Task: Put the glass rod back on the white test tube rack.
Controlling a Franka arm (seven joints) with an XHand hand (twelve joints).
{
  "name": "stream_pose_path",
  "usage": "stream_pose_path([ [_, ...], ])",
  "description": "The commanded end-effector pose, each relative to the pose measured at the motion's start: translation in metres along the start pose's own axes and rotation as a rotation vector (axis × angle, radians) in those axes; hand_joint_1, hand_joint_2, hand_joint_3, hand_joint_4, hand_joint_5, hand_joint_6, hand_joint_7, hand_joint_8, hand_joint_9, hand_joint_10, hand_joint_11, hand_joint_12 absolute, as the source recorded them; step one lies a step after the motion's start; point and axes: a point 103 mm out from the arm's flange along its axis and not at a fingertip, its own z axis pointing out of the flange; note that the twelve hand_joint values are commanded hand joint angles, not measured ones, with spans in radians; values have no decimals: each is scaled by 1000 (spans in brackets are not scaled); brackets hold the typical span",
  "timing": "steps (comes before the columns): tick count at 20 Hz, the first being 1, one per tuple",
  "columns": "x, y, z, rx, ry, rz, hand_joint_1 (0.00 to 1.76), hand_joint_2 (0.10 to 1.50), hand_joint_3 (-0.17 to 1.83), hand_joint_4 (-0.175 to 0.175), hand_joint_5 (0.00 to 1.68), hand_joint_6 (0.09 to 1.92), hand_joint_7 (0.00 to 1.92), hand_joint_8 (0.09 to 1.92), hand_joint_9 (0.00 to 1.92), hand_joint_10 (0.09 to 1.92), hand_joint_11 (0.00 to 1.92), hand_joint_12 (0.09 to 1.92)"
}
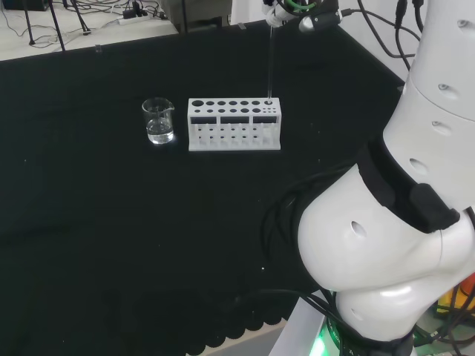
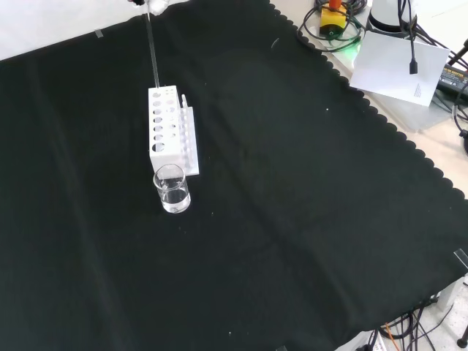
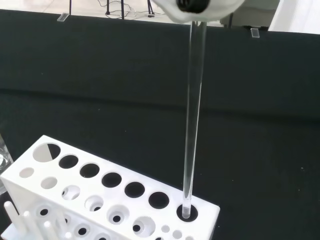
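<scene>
The white test tube rack (image 1: 234,126) stands mid-cloth with several round holes along its top. A clear glass rod (image 1: 270,67) hangs upright over the rack's right end in the head view. In the wrist view the glass rod (image 3: 194,115) has its lower tip inside the end hole of the rack (image 3: 75,200). The hand (image 1: 282,11) is at the rod's upper end, high above the rack, pinching it. From the front, the rod (image 2: 153,55) runs down from the hand (image 2: 153,4) to the far end of the rack (image 2: 167,128).
A small glass beaker (image 1: 159,121) with some clear liquid stands just left of the rack in the head view, and the beaker (image 2: 172,189) is in front of the rack in the front view. The arm's white links (image 1: 415,185) fill the head view's right. Cables and a white sheet (image 2: 398,62) lie beyond the cloth's scalloped edge.
</scene>
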Motion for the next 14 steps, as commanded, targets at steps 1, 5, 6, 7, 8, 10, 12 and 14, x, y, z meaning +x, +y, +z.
stream_pose_path([
  [1,3,6,11,14,1,-5,1293,1077,0,-175,1109,476,1075,1173,1557,943,1391,1166],
  [5,2,11,29,37,15,-8,1293,1077,0,-175,1109,476,1075,1174,1556,943,1391,1166],
  [6,2,12,32,40,18,-8,1293,1077,0,-175,1109,475,1075,1174,1556,943,1391,1166],
  [7,1,13,36,43,21,-8,1293,1077,0,-175,1108,476,1075,1174,1556,943,1391,1166],
  [8,-1,13,42,48,24,-8,1293,1077,0,-175,1108,476,1075,1174,1556,943,1391,1166],
  [10,-2,14,50,54,26,-8,1293,1077,0,-175,1108,475,1075,1174,1556,943,1392,1166],
  [12,-3,15,55,59,27,-9,1293,1077,0,-175,1108,476,1074,1174,1556,943,1392,1166],
  [14,-3,17,60,61,28,-12,1293,1077,0,-175,1108,476,1074,1174,1556,943,1392,1166],
])
